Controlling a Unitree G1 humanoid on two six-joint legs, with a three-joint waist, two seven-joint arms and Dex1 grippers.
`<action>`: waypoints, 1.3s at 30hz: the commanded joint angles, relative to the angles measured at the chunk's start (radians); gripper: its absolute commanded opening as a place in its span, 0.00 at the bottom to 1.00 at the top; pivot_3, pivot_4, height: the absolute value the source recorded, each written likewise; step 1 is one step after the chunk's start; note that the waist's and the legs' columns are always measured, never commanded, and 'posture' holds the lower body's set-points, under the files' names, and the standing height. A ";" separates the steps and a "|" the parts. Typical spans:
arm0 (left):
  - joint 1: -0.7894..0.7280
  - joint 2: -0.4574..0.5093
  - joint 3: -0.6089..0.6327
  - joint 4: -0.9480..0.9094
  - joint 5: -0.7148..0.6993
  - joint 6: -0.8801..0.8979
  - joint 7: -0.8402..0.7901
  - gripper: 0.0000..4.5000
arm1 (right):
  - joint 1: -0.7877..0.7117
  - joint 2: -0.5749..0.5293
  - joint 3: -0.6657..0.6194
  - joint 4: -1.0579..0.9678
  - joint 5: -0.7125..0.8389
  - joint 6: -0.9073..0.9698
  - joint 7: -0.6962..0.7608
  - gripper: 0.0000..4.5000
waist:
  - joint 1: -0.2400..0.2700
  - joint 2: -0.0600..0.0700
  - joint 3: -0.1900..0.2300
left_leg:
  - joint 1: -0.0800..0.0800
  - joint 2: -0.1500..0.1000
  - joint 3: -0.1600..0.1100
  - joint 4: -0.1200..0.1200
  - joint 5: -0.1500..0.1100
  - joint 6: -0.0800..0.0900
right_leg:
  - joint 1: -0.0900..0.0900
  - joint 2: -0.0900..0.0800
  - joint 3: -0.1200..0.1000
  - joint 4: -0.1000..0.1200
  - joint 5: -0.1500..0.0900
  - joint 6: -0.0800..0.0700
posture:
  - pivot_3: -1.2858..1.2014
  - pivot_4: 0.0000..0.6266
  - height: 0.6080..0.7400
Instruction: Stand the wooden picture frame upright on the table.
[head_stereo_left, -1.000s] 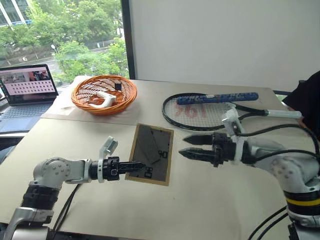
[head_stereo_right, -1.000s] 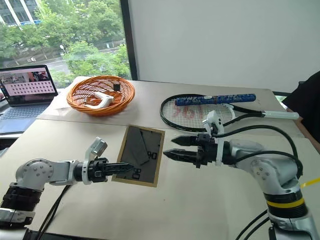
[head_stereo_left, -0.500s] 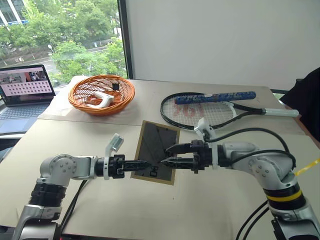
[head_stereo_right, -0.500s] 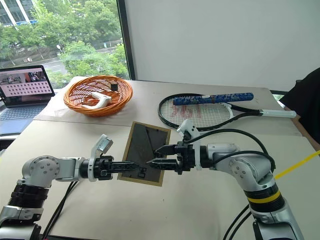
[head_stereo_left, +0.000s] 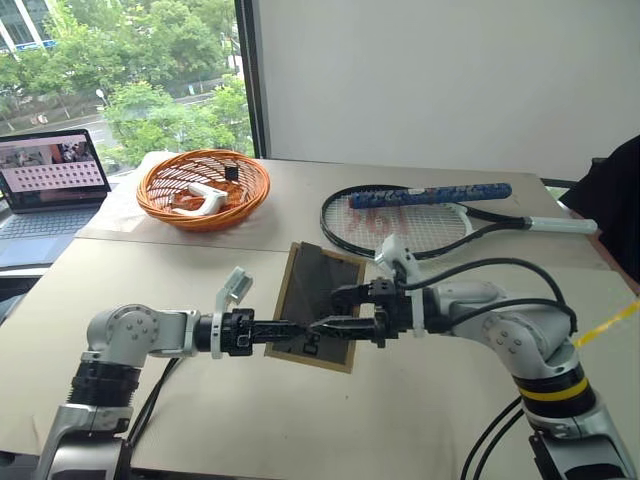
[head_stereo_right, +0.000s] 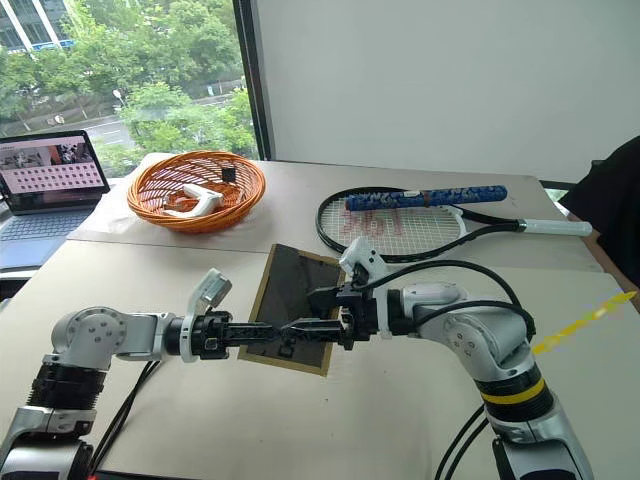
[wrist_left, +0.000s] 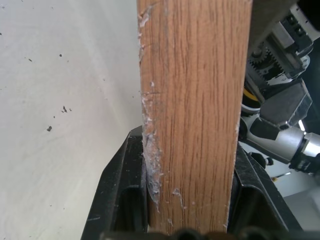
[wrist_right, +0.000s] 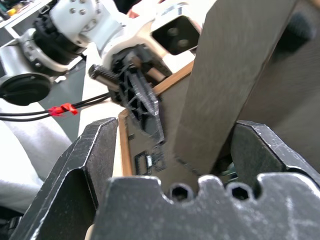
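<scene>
The wooden picture frame hangs tilted just over the table, its dark grey back facing up. My left gripper reaches in level from the left and is shut on the frame's near left edge. In the left wrist view the light-wood edge sits clamped between the black fingers. My right gripper comes in from the right over the frame's back and is open. In the right wrist view the grey prop leg stands between its spread fingers, with gaps on both sides.
An orange wicker basket holding a white object stands at the back left. A tennis racket with a white grip lies behind the frame. A laptop sits at the far left, and a person's dark sleeve is at the right edge.
My right gripper has moved left over the frame's back, and its open fingers now straddle the prop leg. The left gripper keeps its hold on the frame's edge.
</scene>
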 joint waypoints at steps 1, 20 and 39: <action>-0.070 -0.009 0.088 0.113 -0.072 0.113 -0.010 0.26 | 0.017 -0.045 -0.002 -0.058 -0.038 -0.082 0.069 0.86 | -0.001 0.000 0.000 | 0.000 0.000 0.000 0.000 0.000 0.000 | 0.000 0.000 0.000 0.000 0.000 0.000 | 0.52 0.24 0.72; -0.119 0.139 -0.097 0.339 -0.335 0.154 -0.006 0.26 | 0.078 -0.212 -0.154 0.144 -0.410 -0.666 0.128 0.86 | -0.006 0.000 0.000 | 0.000 0.000 -0.002 0.001 0.000 0.000 | -0.001 0.000 -0.003 0.005 -0.002 -0.002 | 0.52 0.24 0.72; -0.214 0.222 -0.369 0.424 -0.591 0.154 0.027 0.26 | 0.039 -0.019 0.067 0.468 -1.271 -1.770 -0.374 0.86 | -0.002 0.001 0.001 | 0.001 0.000 -0.003 0.003 0.002 -0.003 | -0.001 0.000 -0.004 0.013 -0.004 -0.003 | 0.52 0.24 0.72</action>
